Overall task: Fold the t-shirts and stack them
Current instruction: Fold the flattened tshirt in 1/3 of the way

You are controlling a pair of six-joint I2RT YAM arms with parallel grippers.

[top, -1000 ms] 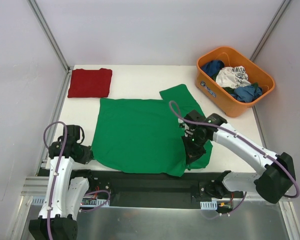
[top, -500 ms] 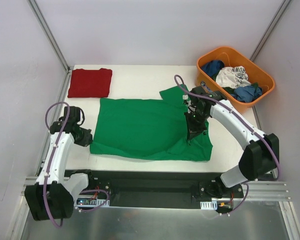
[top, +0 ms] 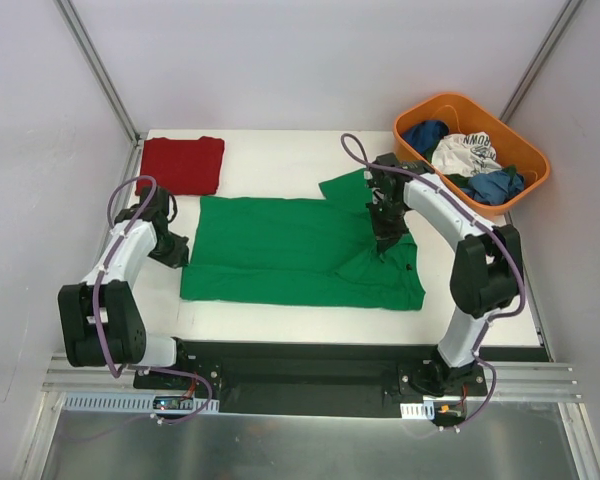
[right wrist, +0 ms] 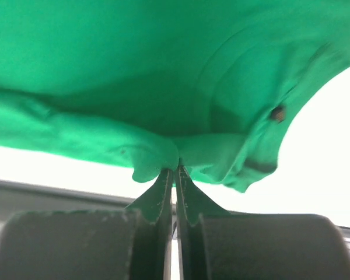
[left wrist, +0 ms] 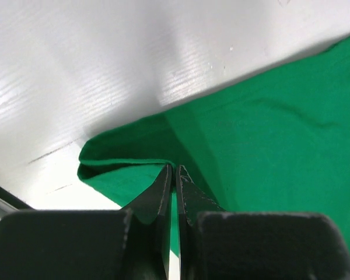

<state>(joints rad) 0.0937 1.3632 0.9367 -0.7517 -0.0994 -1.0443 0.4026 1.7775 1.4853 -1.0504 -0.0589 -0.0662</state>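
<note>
The bright green t-shirt point(top: 290, 250) lies mid-table as a wide band, its near part doubled over toward the back. My left gripper point(top: 179, 250) is shut on its left edge; the left wrist view shows the fingertips point(left wrist: 175, 170) pinching a fold of green cloth point(left wrist: 268, 134). My right gripper point(top: 386, 240) is shut on the cloth near the right sleeve, and in the right wrist view green fabric point(right wrist: 163, 70) bunches at the closed tips point(right wrist: 175, 167). The dark red t-shirt point(top: 180, 165) rests folded at the far left corner.
An orange basket point(top: 430, 186) at the back right holds blue garments and a white printed one. White table point(top: 280, 150) shows between the two shirts. Frame posts rise at both back corners, and the table's near edge is a black rail.
Both arms have swung away from the near edge toward the back, carrying the green shirt's near hem with them. The shirt has gone from a broad spread to a narrower folded band.
</note>
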